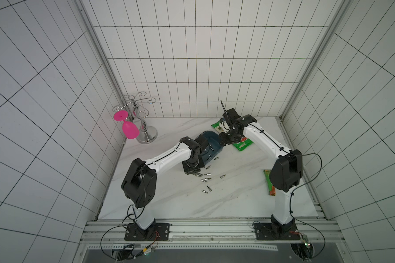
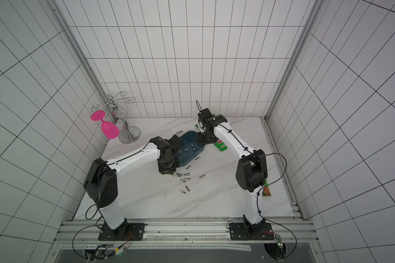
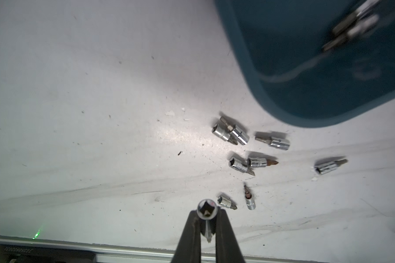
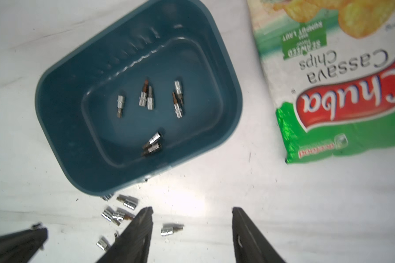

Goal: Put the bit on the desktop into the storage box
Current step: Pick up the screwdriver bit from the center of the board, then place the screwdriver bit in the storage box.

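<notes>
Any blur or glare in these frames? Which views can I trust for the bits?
Left wrist view: storage box and the bits inside it are smeared by blur; loose bits on the desktop are sharp, with a glare patch beside them. Right wrist view: soft throughout, with bright glare on the desktop near the box. Both top views: sharp and evenly lit, but the bits are tiny.

White tiled walls (image 1: 192, 57) with dark grout meet at grey aluminium corner posts (image 1: 313, 59).
</notes>
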`<state>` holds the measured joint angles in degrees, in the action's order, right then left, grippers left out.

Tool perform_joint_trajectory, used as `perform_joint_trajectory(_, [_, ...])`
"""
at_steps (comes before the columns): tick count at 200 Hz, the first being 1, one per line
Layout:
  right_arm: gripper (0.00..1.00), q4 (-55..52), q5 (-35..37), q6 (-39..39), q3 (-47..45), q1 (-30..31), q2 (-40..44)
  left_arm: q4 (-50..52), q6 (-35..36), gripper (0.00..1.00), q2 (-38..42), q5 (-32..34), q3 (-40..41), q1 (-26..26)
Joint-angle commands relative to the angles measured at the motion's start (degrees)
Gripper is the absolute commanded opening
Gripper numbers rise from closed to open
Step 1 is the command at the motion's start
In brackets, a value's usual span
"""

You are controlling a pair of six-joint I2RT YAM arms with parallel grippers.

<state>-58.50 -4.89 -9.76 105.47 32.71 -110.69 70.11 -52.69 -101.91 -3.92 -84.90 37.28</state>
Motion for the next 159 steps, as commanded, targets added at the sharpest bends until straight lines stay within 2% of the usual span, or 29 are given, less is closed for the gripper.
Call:
perform_joint_trajectory(1, [0.59, 3.64, 2.66, -4.22, -7.48, -2.16, 5.94, 4.12, 6.64, 0.00, 0.12, 1.40, -6.78, -3.14])
perform_joint_trajectory(47, [0.59, 6.69, 0.18, -8.41, -20.80, -2.38, 13.45, 5.91, 11.82, 0.00, -11.67, 0.60, -22.63, -5.61])
perform_joint_trajectory(85, [0.58, 9.16, -1.09, -11.15, -28.38, -1.50, 16.47, 5.14, 13.09, 0.00, -21.29, -0.91, -31.78, -5.64])
perform_joint_trajectory(159, [0.55, 13.10, 3.80, -22.12, -36.38, 2.54, 17.77, -0.57, 14.01, 0.00, -33.16, -1.79, -37.03, -6.69])
